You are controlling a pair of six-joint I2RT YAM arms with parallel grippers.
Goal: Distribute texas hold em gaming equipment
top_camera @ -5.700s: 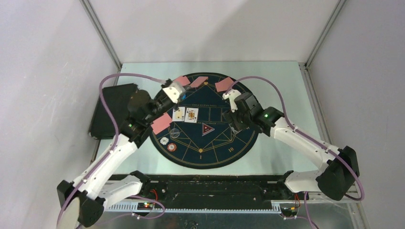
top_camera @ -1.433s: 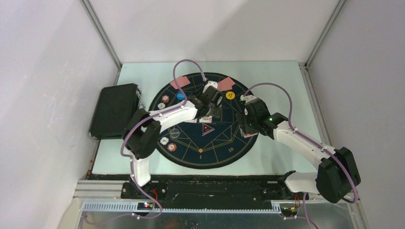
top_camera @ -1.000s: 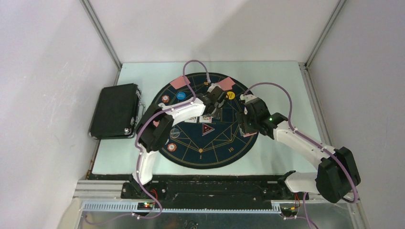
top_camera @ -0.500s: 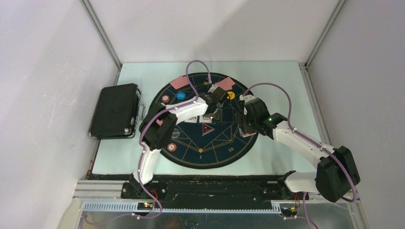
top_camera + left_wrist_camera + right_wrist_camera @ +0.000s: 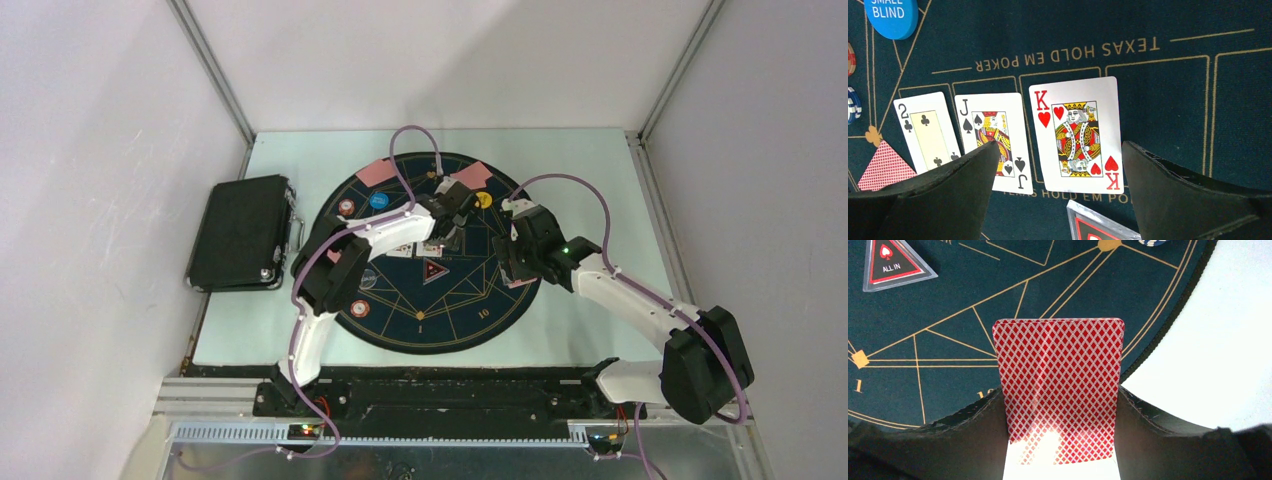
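Where right pincer (image 5: pixel 1060 396) holds cards (image 5: pixel 1060 357), mat (image 5: pixel 973 290) ends.

Top view: mat (image 5: pixel 455 300) sits mid-table (image 5: pixel 590 170), case (image 5: pixel 240 232) left of it, off the mat. Upper-left card (image 5: pixel 376 171) and upper-right card (image 5: pixel 474 175) lie on the mat's far rim.
Left wrist view: two (image 5: pixel 927 132), jack (image 5: pixel 990 125), king (image 5: pixel 1075 134) side by side, left to right. Chip (image 5: pixel 890 17) at upper left, token (image 5: pixel 1095 227) just below the king.
Right wrist view: held card (image 5: pixel 1060 385) mid-frame, over the mat's right edge.
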